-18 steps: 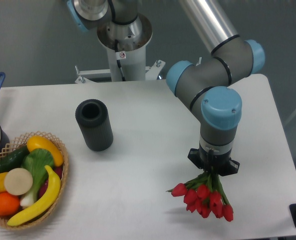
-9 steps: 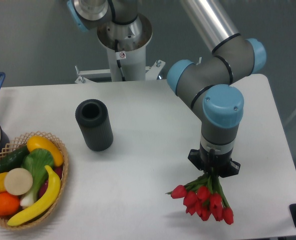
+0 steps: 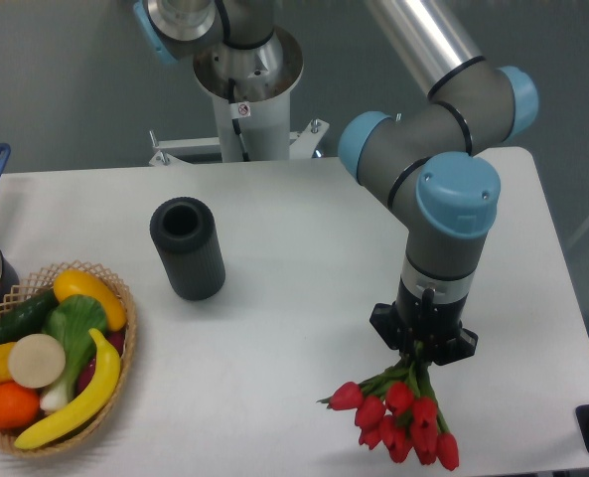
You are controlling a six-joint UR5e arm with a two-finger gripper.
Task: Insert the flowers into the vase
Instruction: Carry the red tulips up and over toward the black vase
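The black two-finger gripper (image 3: 422, 350) is clamping the green stems of the bunch of red tulips (image 3: 397, 419), buds pointing toward the table's near edge. The matte black ribbed cylindrical vase (image 3: 187, 248) is standing upright, well apart to the left. No readable writing is showing.

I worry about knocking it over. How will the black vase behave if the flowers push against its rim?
The vase is tall for its narrow base, so it may tip. It looks empty, thus probably light. Its ribbed side might grip the table somewhat. The flowers spread wider than its mouth.
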